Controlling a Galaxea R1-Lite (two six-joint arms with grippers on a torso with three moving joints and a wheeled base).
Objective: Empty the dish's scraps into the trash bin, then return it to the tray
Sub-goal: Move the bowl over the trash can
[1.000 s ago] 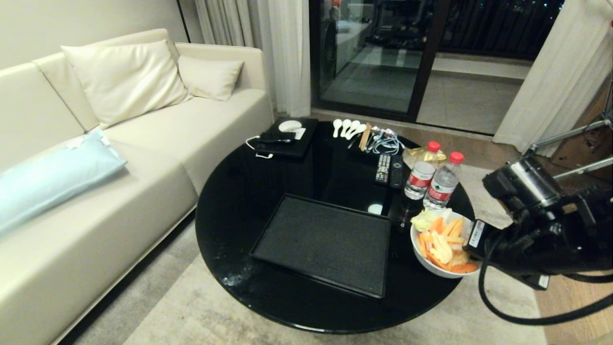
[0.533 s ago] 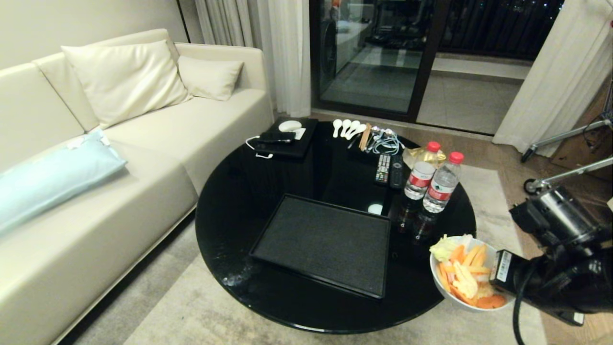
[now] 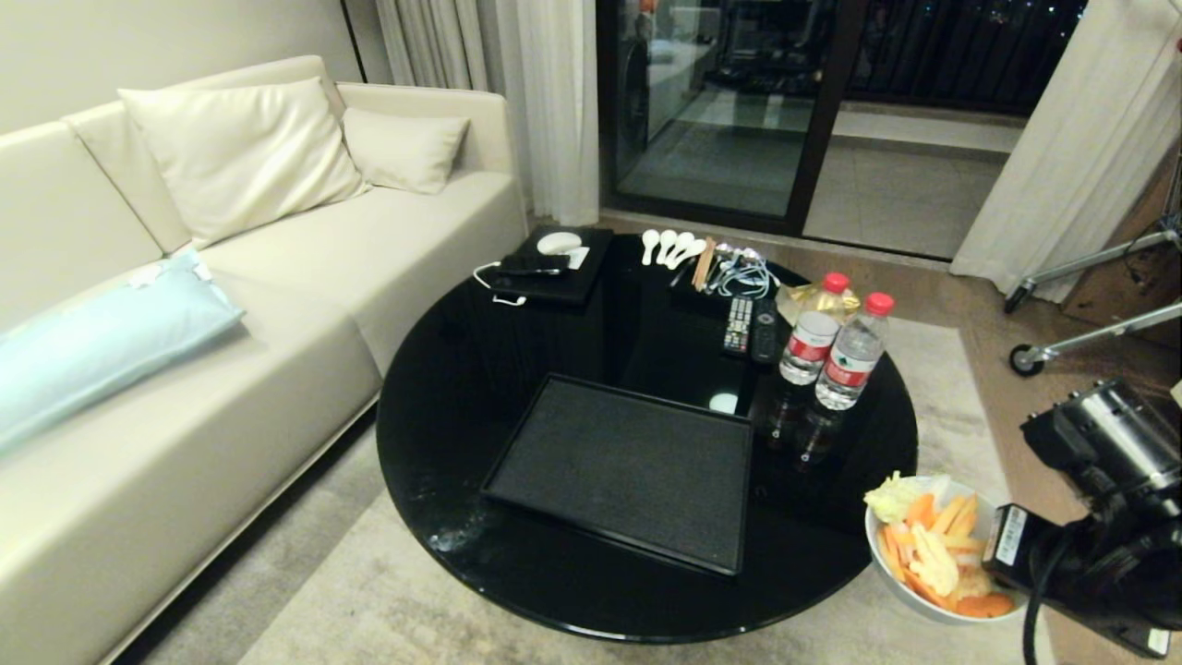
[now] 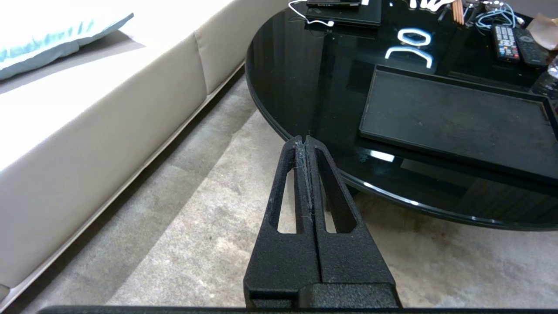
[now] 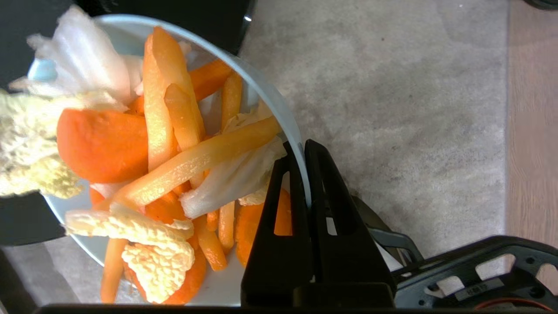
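The dish is a white bowl heaped with scraps, orange sticks with pale yellow and light green pieces. It hangs level just off the round black table's near right edge, above the rug. My right gripper is shut on the dish's rim, one finger inside against the scraps, one outside. The black tray lies bare on the table's near middle. My left gripper is shut and holds nothing, held back in front of the table's near left edge. The trash bin is out of view.
Two water bottles stand at the table's right, remotes behind them. Spoons and a black slab lie at the far edge. A cream sofa fills the left. A wheeled stand's legs cross the floor at right.
My right arm has carried the dish off the table's right edge, rightward and nearer to me, and it now hangs above the rug. The left arm has not moved.
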